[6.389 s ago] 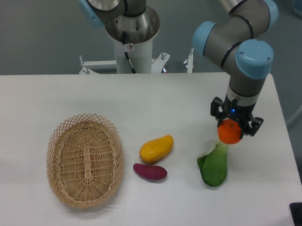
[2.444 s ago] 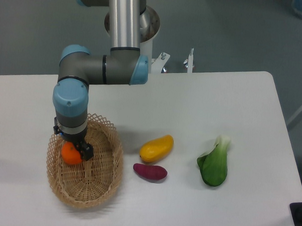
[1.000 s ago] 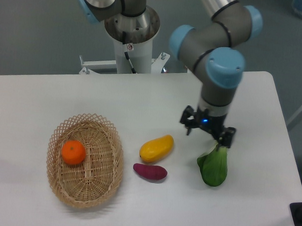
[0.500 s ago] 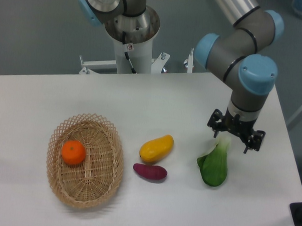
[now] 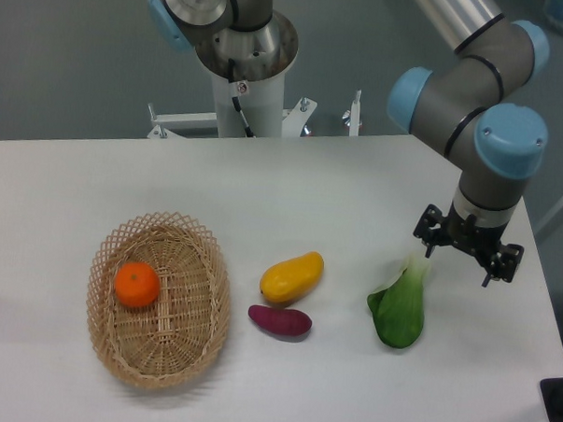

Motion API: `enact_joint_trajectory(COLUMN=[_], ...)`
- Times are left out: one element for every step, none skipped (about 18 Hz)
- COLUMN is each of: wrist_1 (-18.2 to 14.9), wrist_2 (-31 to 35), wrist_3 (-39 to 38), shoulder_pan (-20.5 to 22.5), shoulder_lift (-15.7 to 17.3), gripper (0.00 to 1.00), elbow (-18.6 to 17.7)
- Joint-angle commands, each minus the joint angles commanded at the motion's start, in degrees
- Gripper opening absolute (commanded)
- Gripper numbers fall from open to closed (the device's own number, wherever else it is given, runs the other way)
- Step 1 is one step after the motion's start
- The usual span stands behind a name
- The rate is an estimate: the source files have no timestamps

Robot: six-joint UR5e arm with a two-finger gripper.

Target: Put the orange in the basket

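Note:
The orange [image 5: 137,285] lies inside the tan wicker basket [image 5: 196,340] at the left of the table, toward the basket's left side. My gripper [image 5: 467,251] hangs far to the right, over the table's right side, just above and right of a green leafy vegetable. Its fingers are spread apart and hold nothing.
A yellow-orange mango-shaped fruit [image 5: 292,276] and a purple sweet potato [image 5: 279,320] lie mid-table right of the basket. The green bok choy [image 5: 399,308] rests below the gripper. The robot base [image 5: 243,50] stands behind the table's far edge.
The gripper carried the orange to the basket and released it there. It then swung back right, and over the last second it moved further right past the bok choy.

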Motion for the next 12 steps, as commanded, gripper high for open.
enact_joint_trajectory(wrist_1=[0.0, 0.0, 0.0, 0.0, -0.1, 0.0, 0.0, 0.0, 0.0, -0.1, 0.0, 0.0], wrist_2=[-0.2, -0.2, -0.2, -0.2, -0.2, -0.1, -0.1, -0.1, -0.1, -0.1, -0.1, -0.1], wrist_3=[1.5, 3.1, 5.4, 6.2, 6.4, 6.4, 6.4, 6.4, 6.4, 6.4, 6.4, 6.4], shoulder_pan=[0.1, 0.5, 0.8, 0.9, 0.9, 0.9, 0.9, 0.9, 0.9, 0.9, 0.9, 0.9], shoulder_lift=[-0.2, -0.2, -0.3, -0.3, -0.3, -0.4, -0.4, -0.4, -0.4, -0.4, -0.4, -0.4], gripper=[1.00, 1.00, 1.00, 1.00, 1.00, 1.00, 1.00, 1.00, 1.00, 1.00, 1.00, 1.00], elbow=[0.1, 0.1, 0.1, 0.1, 0.1, 0.1, 0.1, 0.1, 0.1, 0.1, 0.1, 0.1])
